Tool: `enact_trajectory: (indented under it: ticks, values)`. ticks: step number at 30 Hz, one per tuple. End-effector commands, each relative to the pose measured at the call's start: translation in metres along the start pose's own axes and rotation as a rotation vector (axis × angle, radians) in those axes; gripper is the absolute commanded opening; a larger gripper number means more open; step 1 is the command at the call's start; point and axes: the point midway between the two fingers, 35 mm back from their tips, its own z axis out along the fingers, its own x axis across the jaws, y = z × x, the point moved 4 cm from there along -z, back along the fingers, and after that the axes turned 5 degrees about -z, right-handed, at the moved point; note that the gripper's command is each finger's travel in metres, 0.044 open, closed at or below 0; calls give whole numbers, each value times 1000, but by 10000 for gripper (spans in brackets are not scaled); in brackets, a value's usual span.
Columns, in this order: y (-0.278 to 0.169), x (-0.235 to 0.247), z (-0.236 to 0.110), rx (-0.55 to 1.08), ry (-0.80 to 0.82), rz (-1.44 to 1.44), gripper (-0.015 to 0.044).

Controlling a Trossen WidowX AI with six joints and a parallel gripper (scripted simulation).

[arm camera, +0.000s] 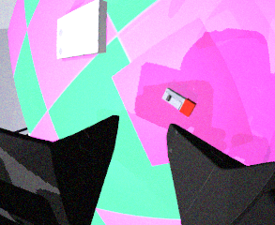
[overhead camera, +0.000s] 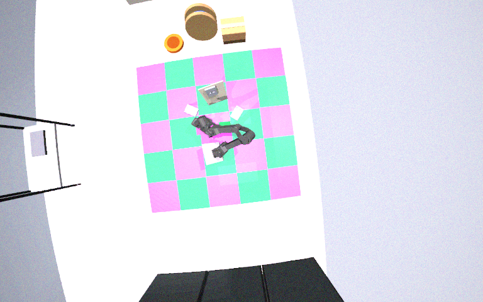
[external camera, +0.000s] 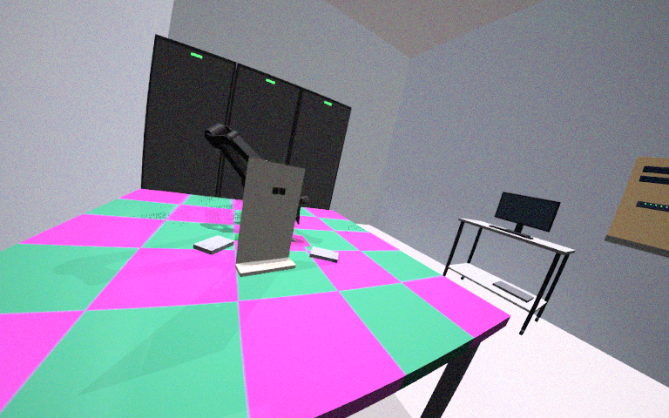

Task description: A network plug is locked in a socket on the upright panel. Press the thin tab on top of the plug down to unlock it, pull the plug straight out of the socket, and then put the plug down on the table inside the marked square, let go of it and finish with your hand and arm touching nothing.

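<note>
The network plug [arm camera: 178, 103], small and grey-white with a red end, lies flat on the table inside the marked darker-pink square [arm camera: 151, 112]. My gripper [arm camera: 144, 127] [overhead camera: 217, 151] is open and hangs above the plug; its dark fingers stand apart and do not touch it. The upright grey panel [overhead camera: 212, 92] [external camera: 271, 217] with its small dark sockets [external camera: 277, 190] stands on a pale base at the far side of the arm. In the exterior view the panel hides most of the gripper and the plug.
The table is a pink and green checkerboard [overhead camera: 278, 89] [external camera: 172, 290]. Flat white blocks lie around the arm [overhead camera: 190, 109] [overhead camera: 236, 112] [arm camera: 81, 28] [external camera: 213, 244] [external camera: 324, 253]. Beyond the table are boxes and a bowl [overhead camera: 173, 42], a side desk with a monitor [external camera: 527, 211], and black cabinets [external camera: 245, 129].
</note>
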Motion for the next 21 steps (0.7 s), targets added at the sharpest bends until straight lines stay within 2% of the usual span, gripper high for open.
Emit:
enact_trajectory:
  ticks: [1,21]
  values:
    - [1,4,-4,-4,0,5,156]
    - [2,18,-29,-3,1,5,156]
